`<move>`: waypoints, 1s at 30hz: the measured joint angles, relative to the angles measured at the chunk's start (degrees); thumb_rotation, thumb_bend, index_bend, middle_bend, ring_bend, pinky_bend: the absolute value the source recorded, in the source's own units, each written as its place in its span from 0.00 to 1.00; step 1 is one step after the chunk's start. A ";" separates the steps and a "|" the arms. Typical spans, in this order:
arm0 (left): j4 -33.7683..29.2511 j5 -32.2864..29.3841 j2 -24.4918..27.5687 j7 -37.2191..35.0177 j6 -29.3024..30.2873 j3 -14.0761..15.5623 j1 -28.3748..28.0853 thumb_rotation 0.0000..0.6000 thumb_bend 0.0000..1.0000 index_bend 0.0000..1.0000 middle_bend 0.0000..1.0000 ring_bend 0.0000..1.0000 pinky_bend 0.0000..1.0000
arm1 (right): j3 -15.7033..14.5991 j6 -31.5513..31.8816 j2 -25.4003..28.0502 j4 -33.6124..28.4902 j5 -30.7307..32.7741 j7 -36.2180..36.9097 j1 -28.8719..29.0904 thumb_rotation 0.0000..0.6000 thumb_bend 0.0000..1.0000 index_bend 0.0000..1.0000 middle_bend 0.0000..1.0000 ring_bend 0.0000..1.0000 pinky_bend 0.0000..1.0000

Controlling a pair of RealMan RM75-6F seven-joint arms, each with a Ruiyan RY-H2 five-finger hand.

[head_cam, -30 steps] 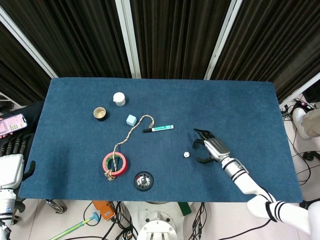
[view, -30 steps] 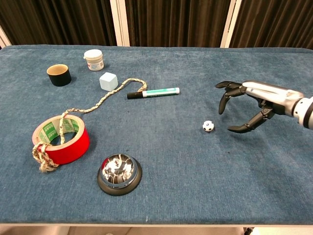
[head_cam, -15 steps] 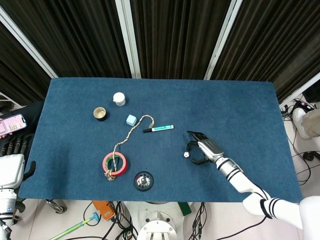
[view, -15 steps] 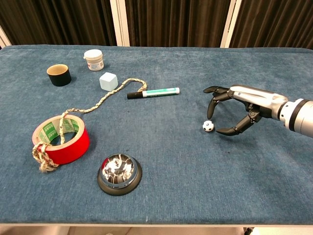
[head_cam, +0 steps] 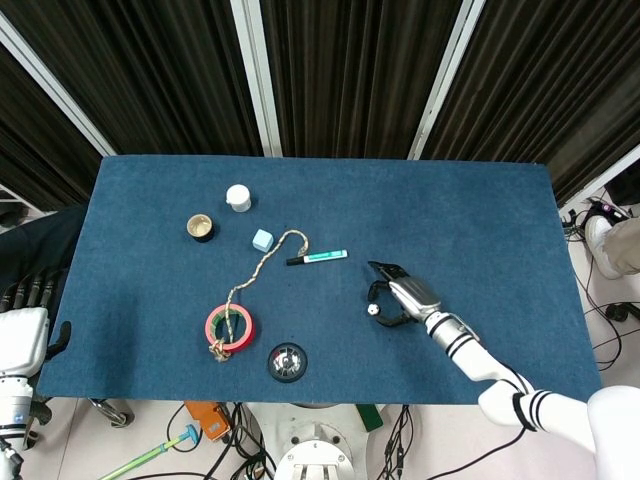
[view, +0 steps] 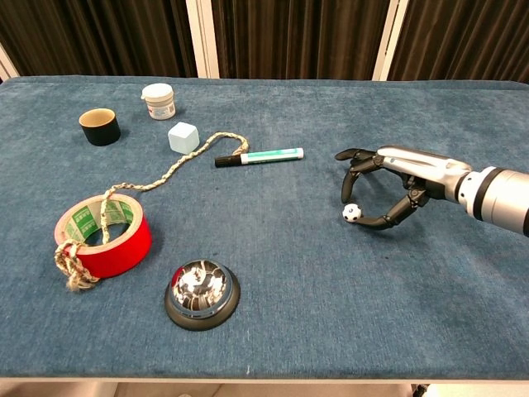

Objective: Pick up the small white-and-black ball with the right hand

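The small white-and-black ball (view: 352, 212) lies on the blue table cloth, right of centre, and shows as a small dot (head_cam: 372, 310) in the head view. My right hand (view: 397, 170) reaches in from the right with its fingers arched over the ball and its thumb curving in just below it. The fingers are apart and bracket the ball without gripping it; the same hand (head_cam: 402, 296) sits right beside the ball in the head view. My left hand (head_cam: 24, 291) hangs off the table's left edge, fingers straight and holding nothing.
A teal marker (view: 259, 156) lies left of and beyond the ball. Farther left are a rope (view: 178, 165) running to a red tape roll (view: 103, 235), a silver bell (view: 202, 293), a pale blue cube (view: 183, 136), a white jar (view: 158, 100) and a dark cup (view: 99, 126).
My right hand has slid left across the cloth until its fingers and thumb bracket the ball. The ball has not moved. A pink object at the far left edge is gone.
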 measured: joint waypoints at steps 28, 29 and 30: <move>-0.13 -0.42 0.17 0.13 -0.19 -0.01 -0.07 1.00 0.41 0.03 0.00 0.02 0.09 | -0.26 -0.44 0.96 -1.18 0.71 -0.33 1.94 1.00 0.58 0.69 0.05 0.08 0.07; -0.13 -0.40 0.18 0.12 -0.18 0.00 -0.06 1.00 0.41 0.03 0.00 0.02 0.09 | -0.03 0.06 1.14 -1.49 0.59 0.21 1.99 1.00 0.58 0.69 0.05 0.08 0.07; -0.15 -0.39 0.20 0.11 -0.19 0.01 -0.06 1.00 0.41 0.03 0.00 0.02 0.09 | 0.19 0.55 1.31 -1.76 0.46 0.57 2.04 1.00 0.58 0.69 0.05 0.09 0.07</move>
